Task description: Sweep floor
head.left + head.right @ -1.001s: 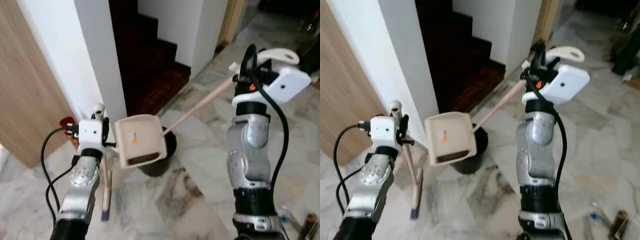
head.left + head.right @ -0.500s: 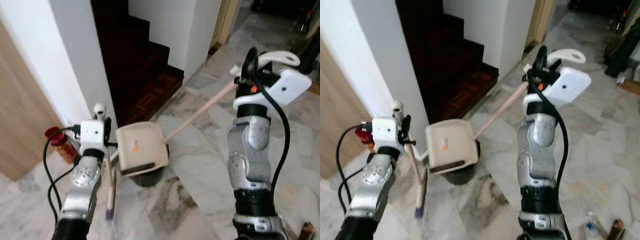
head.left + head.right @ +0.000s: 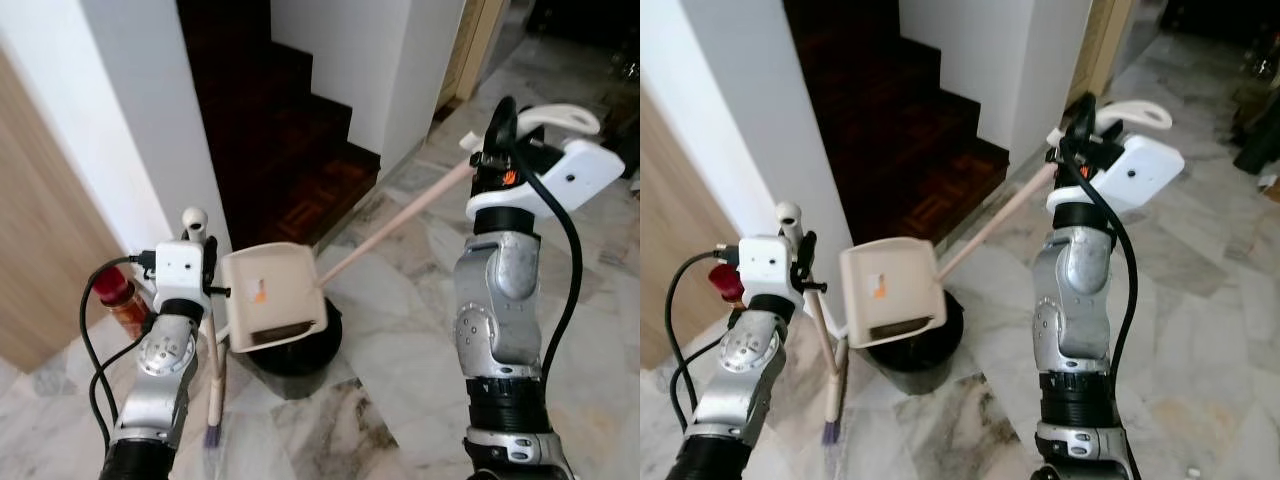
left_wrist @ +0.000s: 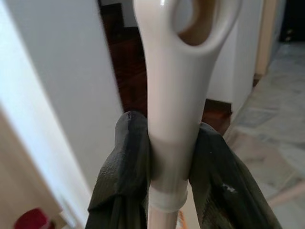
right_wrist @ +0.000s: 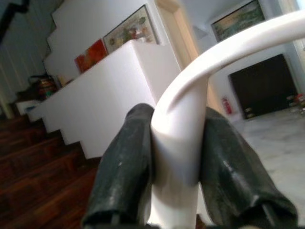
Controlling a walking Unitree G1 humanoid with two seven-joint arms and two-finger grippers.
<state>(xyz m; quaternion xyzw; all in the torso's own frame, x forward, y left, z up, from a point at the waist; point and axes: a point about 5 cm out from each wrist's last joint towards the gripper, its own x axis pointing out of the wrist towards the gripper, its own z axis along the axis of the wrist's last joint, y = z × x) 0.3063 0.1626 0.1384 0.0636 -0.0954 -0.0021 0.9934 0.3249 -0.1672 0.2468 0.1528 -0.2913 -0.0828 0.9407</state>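
We have our left end effector [image 4: 169,164] clenched on the cream handle of the broom [image 3: 215,385], just under its hanging loop; the broom hangs down beside our left arm, its purplish bristle tip close to the marble floor [image 3: 400,330]. Our right end effector [image 5: 176,157] is raised at the right and clamped on the curved white grip of the dustpan [image 3: 272,298], whose long pale pole slants down to the left. The beige pan is tilted over a black bin [image 3: 295,352] that stands on the floor; whether pan and bin touch we cannot tell from here. Behind the bin, dark wooden stairs [image 3: 290,140] rise between white walls. A red-capped jar [image 3: 120,300] stands by the wooden panel on the left.
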